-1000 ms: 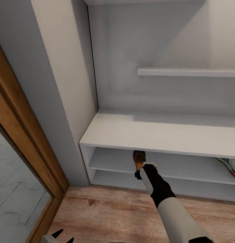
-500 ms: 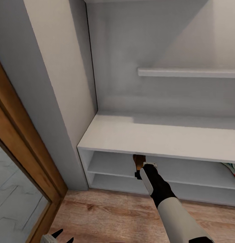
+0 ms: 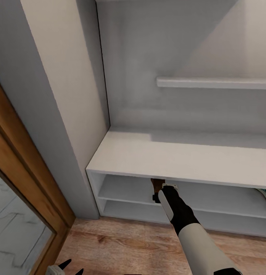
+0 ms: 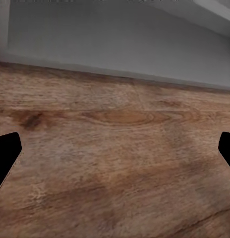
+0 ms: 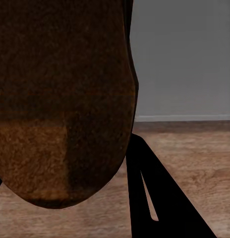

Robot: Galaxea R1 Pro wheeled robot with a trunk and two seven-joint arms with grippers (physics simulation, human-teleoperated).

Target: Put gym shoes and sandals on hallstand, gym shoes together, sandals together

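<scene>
My right gripper (image 3: 158,192) reaches into the upper shelf tier of the pale grey hallstand (image 3: 178,158), shut on a dark brown sandal (image 3: 157,183). The sandal's front end is tucked under the bench top. In the right wrist view the sandal (image 5: 60,99) hangs close in front of the camera, with one black finger (image 5: 159,203) beside it. A gym shoe (image 3: 265,193) peeks out on the same tier at the far right. My left gripper (image 3: 73,267) hangs low over the corridor floor (image 3: 121,244), open with nothing between its fingertips (image 4: 7,151).
A grey wall shelf (image 3: 213,82) juts out above the bench. A grey wall corner (image 3: 68,126) and a wooden door frame (image 3: 29,172) stand to the left. The lower shelf tier (image 3: 129,209) sits just above the floor.
The head view has shifted, so the bench sits lower and nearer in the picture. Less of the sandal shows under the bench top, and less of the gym shoe at the right edge.
</scene>
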